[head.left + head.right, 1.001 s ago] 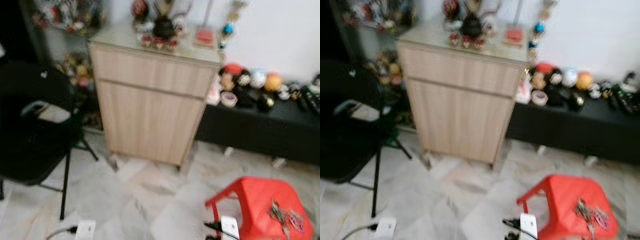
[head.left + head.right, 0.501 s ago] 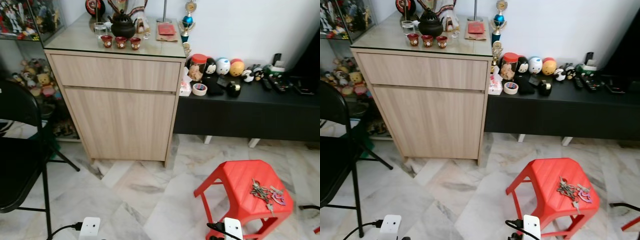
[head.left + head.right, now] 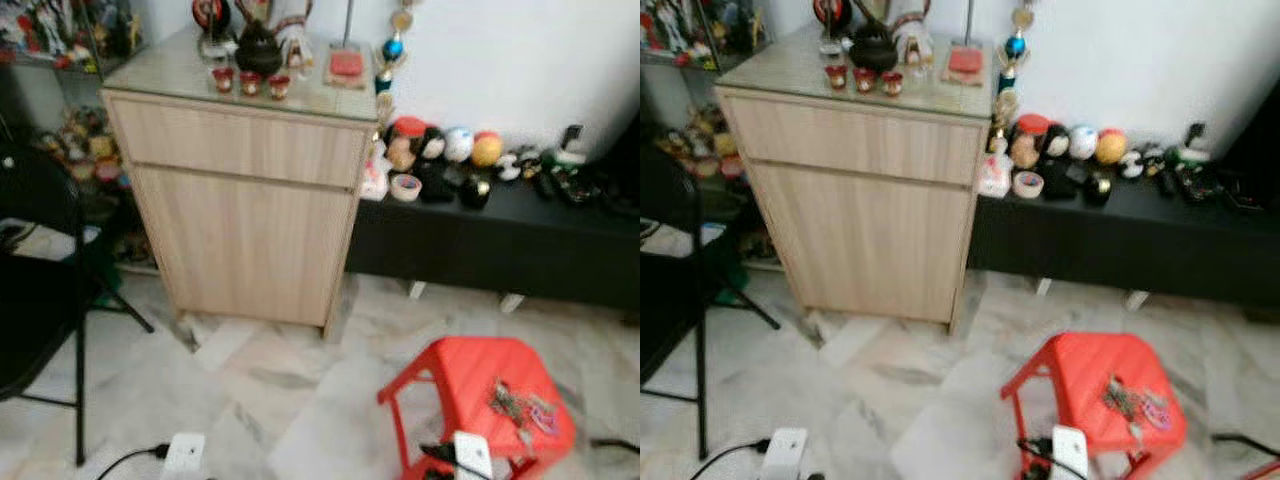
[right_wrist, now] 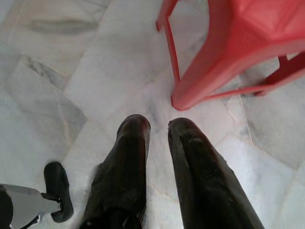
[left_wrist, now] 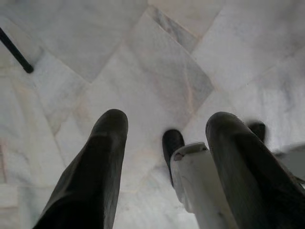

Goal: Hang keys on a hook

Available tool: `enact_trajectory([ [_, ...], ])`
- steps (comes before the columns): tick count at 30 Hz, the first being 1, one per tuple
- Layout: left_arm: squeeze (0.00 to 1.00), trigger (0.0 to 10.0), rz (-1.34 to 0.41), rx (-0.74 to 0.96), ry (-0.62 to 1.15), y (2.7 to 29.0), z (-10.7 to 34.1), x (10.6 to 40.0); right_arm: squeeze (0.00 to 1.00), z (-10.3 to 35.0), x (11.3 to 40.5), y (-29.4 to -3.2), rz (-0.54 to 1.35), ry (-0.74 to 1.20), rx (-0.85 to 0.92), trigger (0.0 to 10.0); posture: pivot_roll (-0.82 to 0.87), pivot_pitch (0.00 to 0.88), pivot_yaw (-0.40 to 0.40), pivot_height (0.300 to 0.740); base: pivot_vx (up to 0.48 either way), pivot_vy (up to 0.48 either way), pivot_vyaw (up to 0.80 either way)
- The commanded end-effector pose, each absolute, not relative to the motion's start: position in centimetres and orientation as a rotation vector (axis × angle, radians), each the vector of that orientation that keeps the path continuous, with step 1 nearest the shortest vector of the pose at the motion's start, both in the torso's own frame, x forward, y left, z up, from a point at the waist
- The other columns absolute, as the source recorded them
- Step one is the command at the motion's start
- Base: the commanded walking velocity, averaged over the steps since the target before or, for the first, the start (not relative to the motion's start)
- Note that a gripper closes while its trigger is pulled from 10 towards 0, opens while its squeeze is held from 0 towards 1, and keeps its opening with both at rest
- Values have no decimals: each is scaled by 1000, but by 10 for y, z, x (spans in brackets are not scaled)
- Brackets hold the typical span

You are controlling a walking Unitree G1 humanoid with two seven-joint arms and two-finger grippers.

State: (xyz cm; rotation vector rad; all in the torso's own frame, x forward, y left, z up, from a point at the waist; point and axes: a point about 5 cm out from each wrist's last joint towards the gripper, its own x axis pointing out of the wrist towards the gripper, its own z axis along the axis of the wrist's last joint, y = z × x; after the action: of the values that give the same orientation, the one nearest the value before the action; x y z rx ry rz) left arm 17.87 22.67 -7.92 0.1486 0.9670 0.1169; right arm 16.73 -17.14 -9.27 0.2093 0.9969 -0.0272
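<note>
Floor: pale grey-veined marble tile floor, under all items.
Cabinet: tall light-wood cabinet, against the white wall.
Bench: low black bench beside the cabinet, carrying small round figurines.
Stool: red plastic stool, in front of the bench.
Keys: bunch of metal keys, lying on the stool seat.
Left claw: fingers wide apart, above floor.
Right claw: fingers narrowly parted, empty, near the stool leg.

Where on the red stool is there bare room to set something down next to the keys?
The red stool has bare seat on its left half, between its left edge and the keys, which lie toward its right edge. The wooden cabinet top is crowded at the back with the teapot and small red cups; its front strip looks bare.
</note>
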Motion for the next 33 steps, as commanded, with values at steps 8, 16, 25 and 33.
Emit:
enact_trajectory([
  [8,0,10000,131,121,990,220,-84,171,0,-92,165,-184,-70,991,196,10000,78,0,-111,740,0,-337,-353],
  [16,0,10000,120,105,981,219,-82,176,0,-91,168,-183,-70,977,179,10000,75,0,-98,740,0,-107,0],
  [25,0,10000,92,119,963,216,-78,186,1000,-90,172,-180,-111,949,232,10000,65,0,-80,740,0,0,0],
  [33,0,10000,105,106,964,217,-78,186,1000,-89,174,-180,-136,943,241,10000,55,0,-80,740,0,0,0],
])
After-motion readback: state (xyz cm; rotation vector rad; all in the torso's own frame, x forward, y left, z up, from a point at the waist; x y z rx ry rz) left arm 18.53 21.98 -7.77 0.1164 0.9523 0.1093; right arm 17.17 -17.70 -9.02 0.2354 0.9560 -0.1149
